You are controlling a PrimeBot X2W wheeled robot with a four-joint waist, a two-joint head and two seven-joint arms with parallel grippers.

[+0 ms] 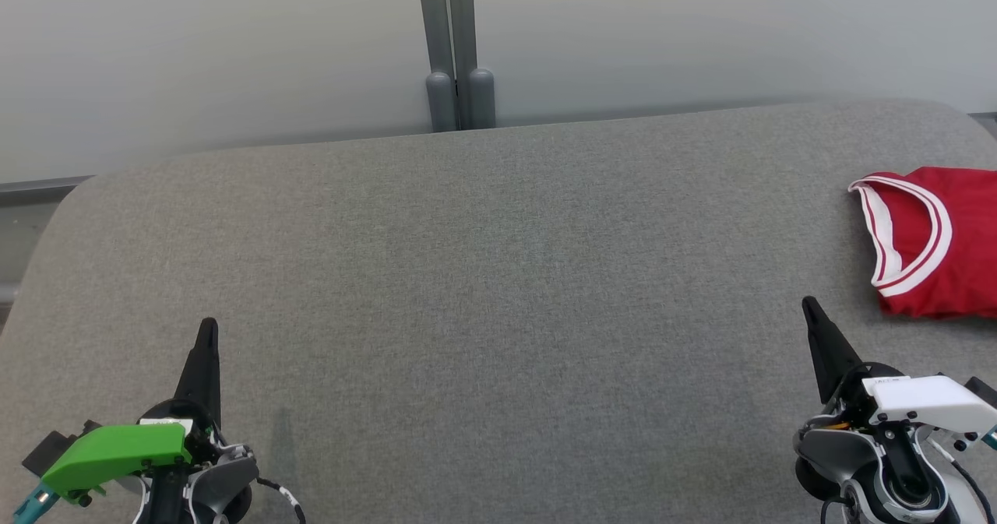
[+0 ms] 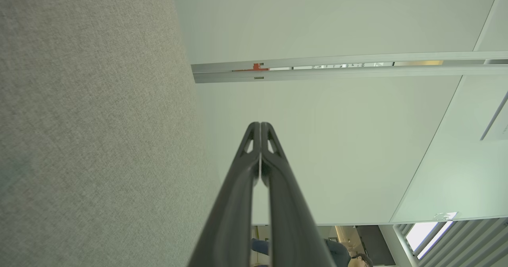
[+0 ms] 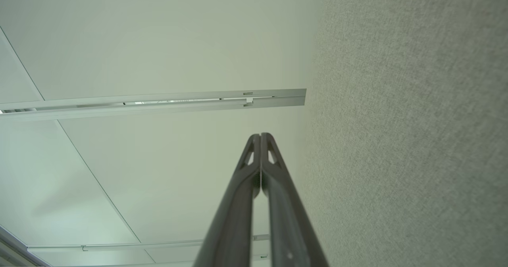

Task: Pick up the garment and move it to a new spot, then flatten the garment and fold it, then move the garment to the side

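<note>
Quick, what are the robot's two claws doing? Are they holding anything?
Left gripper: closed, holding nothing.
Right gripper: closed, holding nothing.

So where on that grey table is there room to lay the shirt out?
Nearly all of the grey table is bare: the wide middle between the left fingers and right fingers, back to the wall. Only the far right edge is crowded, by the red shirt.

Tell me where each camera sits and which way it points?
Head view: on the head, down at the grey table and red garment; left gripper, right gripper show.
Left wrist view: on the left arm, along its shut fingers toward a pale wall.
Right wrist view: right arm, likewise.
Both wrist views share table and wall.
</note>
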